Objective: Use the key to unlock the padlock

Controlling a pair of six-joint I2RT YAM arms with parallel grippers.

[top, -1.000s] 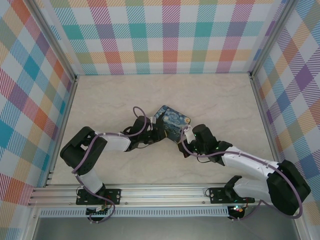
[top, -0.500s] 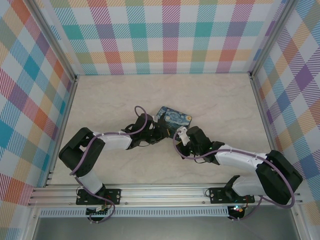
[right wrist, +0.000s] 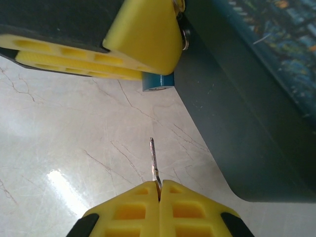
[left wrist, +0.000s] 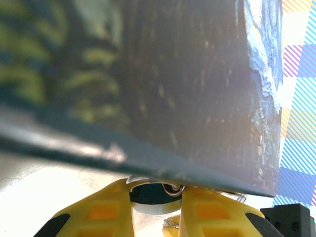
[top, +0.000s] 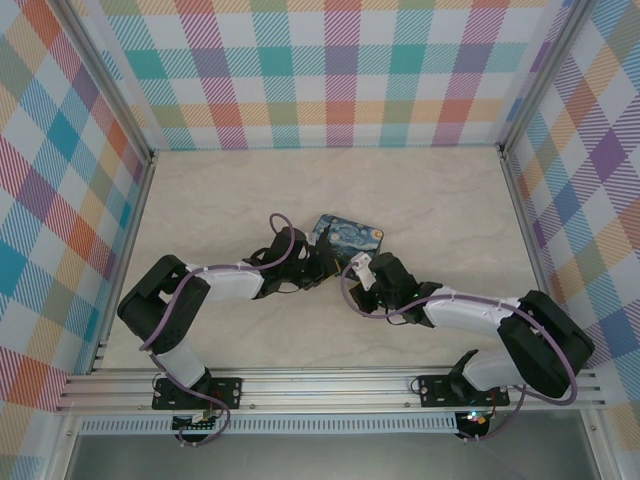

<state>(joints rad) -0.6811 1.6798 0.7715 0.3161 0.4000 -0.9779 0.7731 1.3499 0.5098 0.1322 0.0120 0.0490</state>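
The padlock, a small blue-teal body with a thin silvery shackle, sits pinched between the yellow fingers of my left gripper, right under the edge of the painted box. In the right wrist view the padlock pokes out below the left gripper's fingers. My right gripper is shut on the key, whose slim grey blade points at the padlock's end with a short gap between them. From above, the left gripper and right gripper nearly meet in front of the box.
The dark-blue starry-print box lies on the marble tabletop, right behind both grippers; its side wall runs close along the key's right. Checked walls enclose the table on three sides.
My right arm has slid left, bringing the key closer to the padlock. The left gripper has stayed put at the box corner, still holding the padlock.
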